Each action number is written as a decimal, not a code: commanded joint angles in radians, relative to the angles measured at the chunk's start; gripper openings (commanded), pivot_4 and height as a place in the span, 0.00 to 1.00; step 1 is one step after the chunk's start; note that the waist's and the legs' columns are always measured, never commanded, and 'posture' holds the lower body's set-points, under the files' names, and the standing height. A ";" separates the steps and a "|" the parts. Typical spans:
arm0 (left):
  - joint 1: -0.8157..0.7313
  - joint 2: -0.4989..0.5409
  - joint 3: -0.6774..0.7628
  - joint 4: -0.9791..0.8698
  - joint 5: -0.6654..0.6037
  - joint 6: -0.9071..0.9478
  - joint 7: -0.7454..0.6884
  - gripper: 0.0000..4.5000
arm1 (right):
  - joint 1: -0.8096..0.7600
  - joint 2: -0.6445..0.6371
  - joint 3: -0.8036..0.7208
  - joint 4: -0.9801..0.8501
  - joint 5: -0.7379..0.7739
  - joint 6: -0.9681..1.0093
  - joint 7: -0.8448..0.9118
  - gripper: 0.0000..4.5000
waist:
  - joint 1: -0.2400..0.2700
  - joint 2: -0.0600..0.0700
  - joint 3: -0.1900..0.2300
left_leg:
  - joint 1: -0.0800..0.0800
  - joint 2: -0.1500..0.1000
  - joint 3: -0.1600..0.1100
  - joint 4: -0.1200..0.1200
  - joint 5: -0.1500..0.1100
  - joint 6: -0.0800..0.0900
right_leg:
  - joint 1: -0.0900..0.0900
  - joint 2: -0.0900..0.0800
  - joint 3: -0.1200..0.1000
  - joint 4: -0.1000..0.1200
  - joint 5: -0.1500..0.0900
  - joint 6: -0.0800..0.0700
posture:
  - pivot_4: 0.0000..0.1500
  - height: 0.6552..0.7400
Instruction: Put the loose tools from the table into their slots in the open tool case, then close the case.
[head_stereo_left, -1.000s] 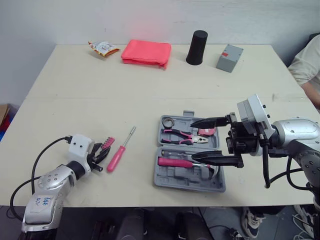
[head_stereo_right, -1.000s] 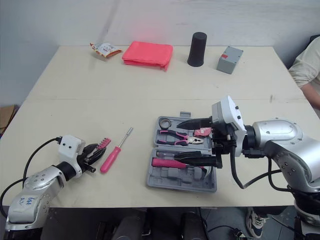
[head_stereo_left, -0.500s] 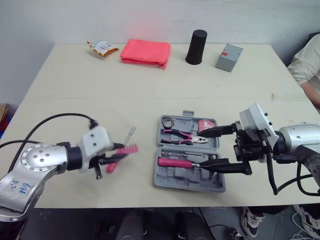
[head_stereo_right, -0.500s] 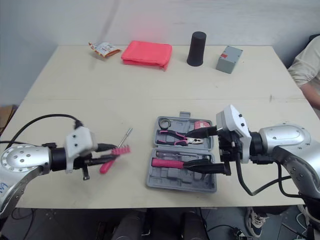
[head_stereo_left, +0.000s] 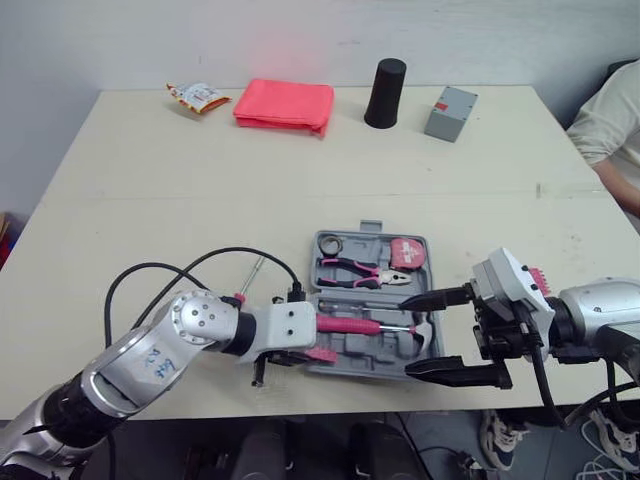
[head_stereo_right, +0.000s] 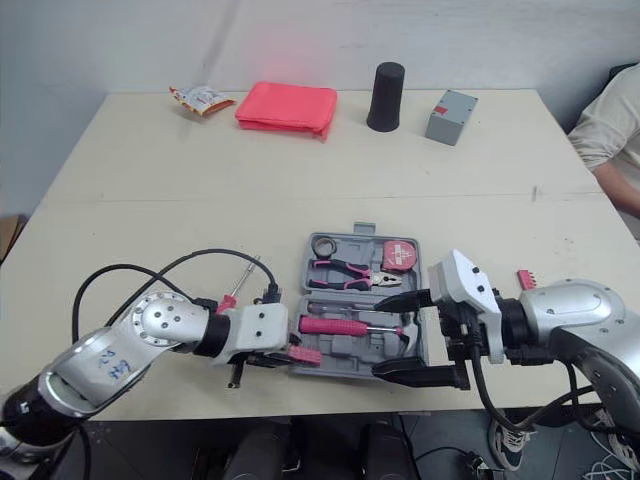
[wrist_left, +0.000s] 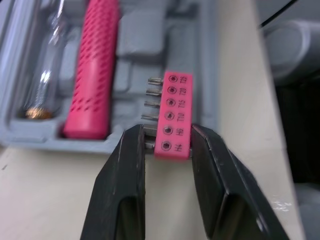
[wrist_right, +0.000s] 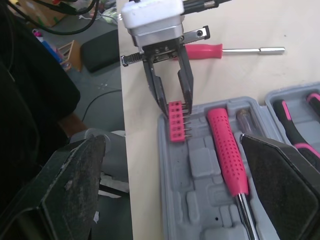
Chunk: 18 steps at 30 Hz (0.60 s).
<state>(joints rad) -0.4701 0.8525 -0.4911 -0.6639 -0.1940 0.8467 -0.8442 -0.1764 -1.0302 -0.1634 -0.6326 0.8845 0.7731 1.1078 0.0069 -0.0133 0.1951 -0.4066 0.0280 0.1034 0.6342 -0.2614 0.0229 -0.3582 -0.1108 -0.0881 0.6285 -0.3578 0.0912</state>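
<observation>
Left tool (wrist_left: 167, 145) pinching pink plastic bit rack (wrist_left: 173, 115) over moulded case (head_stereo_left: 350, 362); right tool (head_stereo_left: 410, 335) spread.

The pink plastic bit holder (wrist_left: 173, 117), over the front edge of the grey plastic tool case (wrist_left: 137, 47), bears a column of size marks; the end one reads H4; the others seem H5, T10, T15, T20, though blurred.

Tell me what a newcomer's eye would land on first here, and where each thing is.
The left gripper pinches a pink bit holder by one end, at the near left corner of the open grey tool case. The right gripper hangs wide open at the case's right side. A pink-handled screwdriver lies loose on the table, left of the case.
</observation>
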 joint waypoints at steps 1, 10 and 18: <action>-0.040 -0.010 -0.014 -0.008 0.040 0.047 0.017 0.15 | 0.011 -0.010 -0.039 -0.040 0.017 -0.007 -0.011 1.00 | 0.000 0.000 0.000 | 0.000 0.000 0.000 0.000 0.000 0.000 | 0.000 0.000 0.000 0.000 0.000 0.000 | 1.00 0.95; -0.094 -0.051 -0.046 -0.004 0.047 0.107 0.015 0.15 | 0.013 0.008 -0.031 -0.030 0.014 -0.021 -0.040 1.00 | 0.005 0.000 0.000 | 0.000 0.000 0.000 0.002 0.001 0.000 | 0.000 0.000 0.000 0.001 0.000 0.000 | 1.00 0.95; -0.130 -0.101 -0.099 0.000 0.066 0.159 0.032 0.15 | 0.013 0.009 -0.024 -0.022 0.007 -0.025 -0.045 1.00 | 0.017 0.000 0.000 | 0.000 0.000 0.000 0.004 0.001 0.000 | 0.001 0.000 0.000 0.002 0.000 0.000 | 1.00 0.95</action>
<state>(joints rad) -0.5878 0.7575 -0.5816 -0.6531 -0.1387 1.0032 -0.8198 -0.1608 -1.0235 -0.1673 -0.6383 0.8839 0.7630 1.0639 0.0240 -0.0133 0.1951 -0.4069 0.0282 0.1032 0.6388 -0.2605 0.0231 -0.3574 -0.1105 -0.0878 0.6304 -0.3578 0.0912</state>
